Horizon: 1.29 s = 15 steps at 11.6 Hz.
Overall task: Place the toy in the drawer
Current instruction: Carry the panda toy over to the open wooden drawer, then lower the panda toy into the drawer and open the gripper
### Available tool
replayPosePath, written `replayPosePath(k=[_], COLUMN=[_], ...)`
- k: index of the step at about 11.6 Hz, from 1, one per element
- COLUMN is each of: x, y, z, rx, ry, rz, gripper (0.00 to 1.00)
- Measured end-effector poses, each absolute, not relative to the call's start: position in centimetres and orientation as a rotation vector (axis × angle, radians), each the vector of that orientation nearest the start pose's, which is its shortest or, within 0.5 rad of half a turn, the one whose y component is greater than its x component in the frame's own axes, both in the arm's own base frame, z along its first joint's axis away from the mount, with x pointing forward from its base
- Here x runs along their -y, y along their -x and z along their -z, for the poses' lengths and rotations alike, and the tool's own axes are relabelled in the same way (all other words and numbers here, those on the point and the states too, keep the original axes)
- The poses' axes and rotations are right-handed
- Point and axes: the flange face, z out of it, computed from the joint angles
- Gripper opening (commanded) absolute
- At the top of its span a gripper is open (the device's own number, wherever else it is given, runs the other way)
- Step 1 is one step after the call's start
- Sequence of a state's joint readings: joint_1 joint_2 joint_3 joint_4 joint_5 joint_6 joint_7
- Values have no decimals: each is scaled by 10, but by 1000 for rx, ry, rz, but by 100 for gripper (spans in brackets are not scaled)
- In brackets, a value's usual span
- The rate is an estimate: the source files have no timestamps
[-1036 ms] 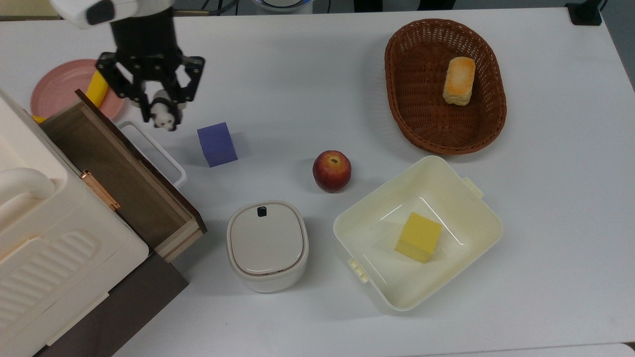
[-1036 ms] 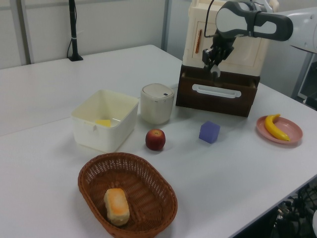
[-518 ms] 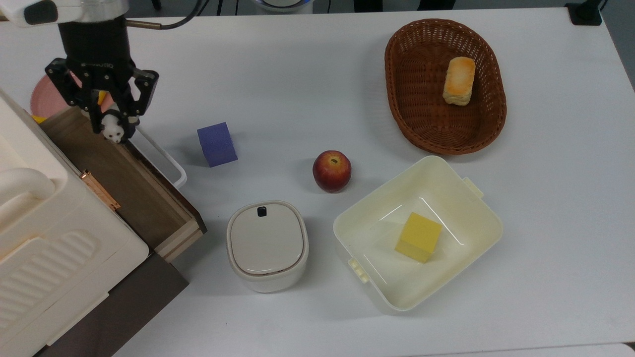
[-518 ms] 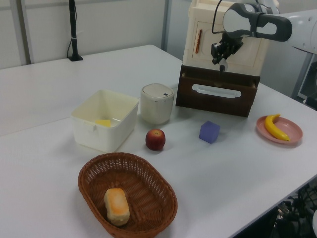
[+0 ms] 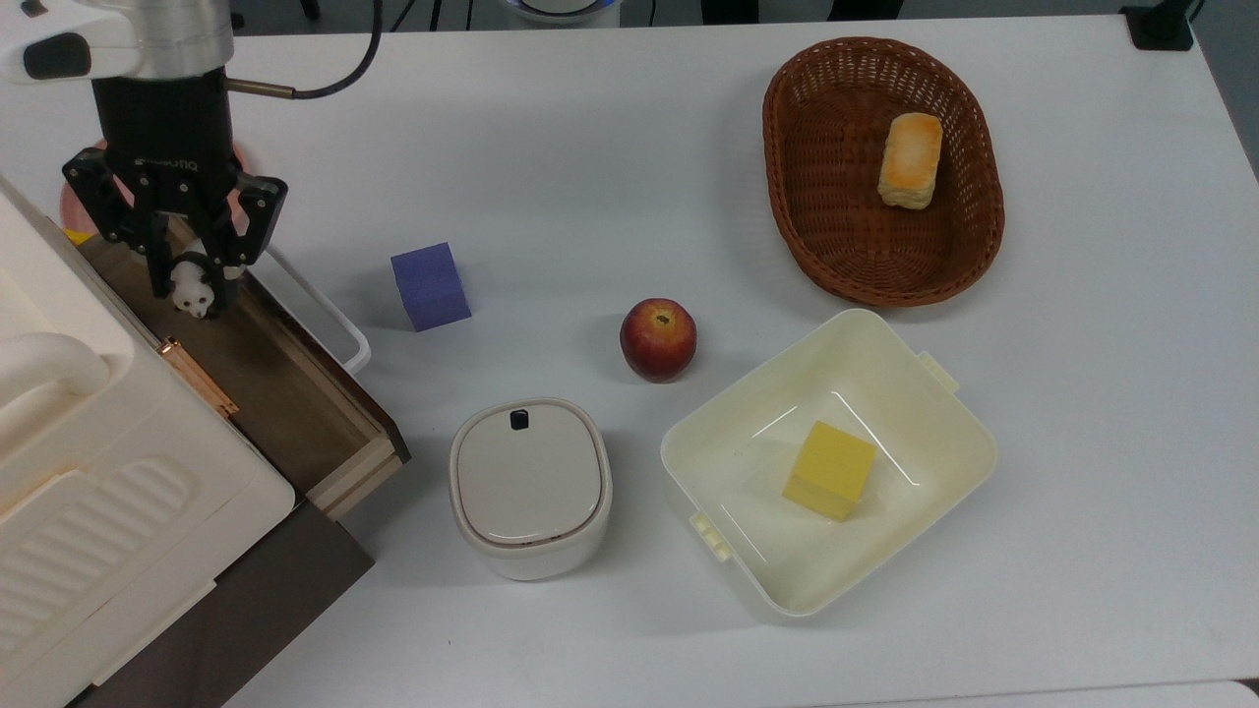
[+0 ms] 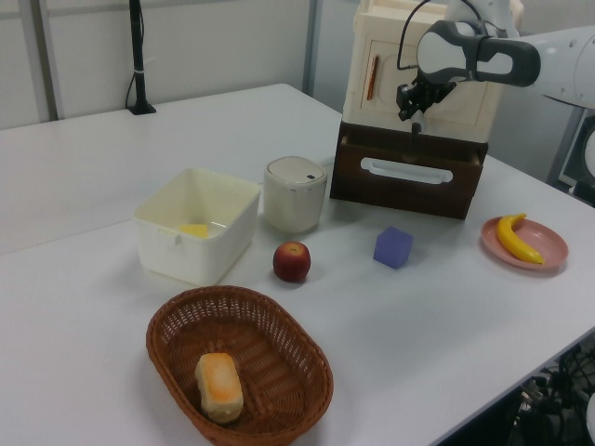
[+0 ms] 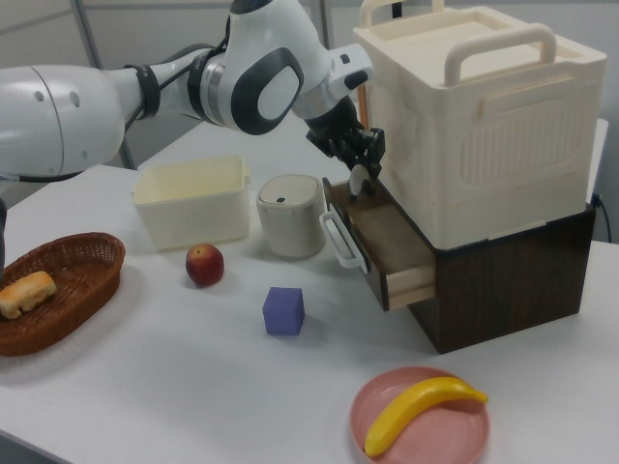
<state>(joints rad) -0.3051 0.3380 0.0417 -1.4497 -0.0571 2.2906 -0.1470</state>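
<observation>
Moved since earlier: gripper (image 5: pixel 193 287) and toy (image 5: pixel 192 292) shifted toward the top view's left, from above the white handle (image 5: pixel 325 307) to above the drawer's inside; all other things unchanged.
Gripper: hangs over the open drawer (image 5: pixel 258 377), fingers pinching the toy; seen in the left view (image 6: pixel 416 119) in front of the cabinet (image 6: pixel 423 65), in the right view (image 7: pixel 362 180) just beside the cabinet's cream wall.
Toy: black-and-white panda, held between the fingertips, above the drawer's end nearest the plate (image 5: pixel 71 202); not resting on the drawer floor as far as the right view (image 7: pixel 360 182) shows.
Drawer: pulled out from the cream cabinet, brown-grey inside bare, dark front with white loop handle facing the table (image 5: pixel 610 147).
Purple cube (image 5: pixel 430 286): on the table, near the handle, toward the top view's right of it.
Apple (image 5: pixel 658 339): between the purple cube and the cream tub (image 5: pixel 925 413).
Yellow cube (image 5: pixel 829 470): inside the tub.
Lidded pot (image 5: pixel 530 488): cream, closed, just beside the drawer's near corner and the tub.
Basket (image 5: pixel 797 197): brown wicker, holding a bread loaf (image 5: pixel 911 159), well apart from the drawer.
Plate: pink, with a banana (image 7: pixel 422 409), beside the cabinet; partly hidden by the arm in the top view.
</observation>
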Motion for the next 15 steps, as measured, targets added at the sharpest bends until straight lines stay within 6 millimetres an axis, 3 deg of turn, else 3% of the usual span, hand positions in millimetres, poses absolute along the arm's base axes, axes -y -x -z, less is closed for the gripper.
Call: replayPosePath(k=[7,15], x=[194,180], y=[-689,-697], z=[-525,-501], rx=[-63,121], ry=[3276,3388], rz=[789,716], gripper=[2,3])
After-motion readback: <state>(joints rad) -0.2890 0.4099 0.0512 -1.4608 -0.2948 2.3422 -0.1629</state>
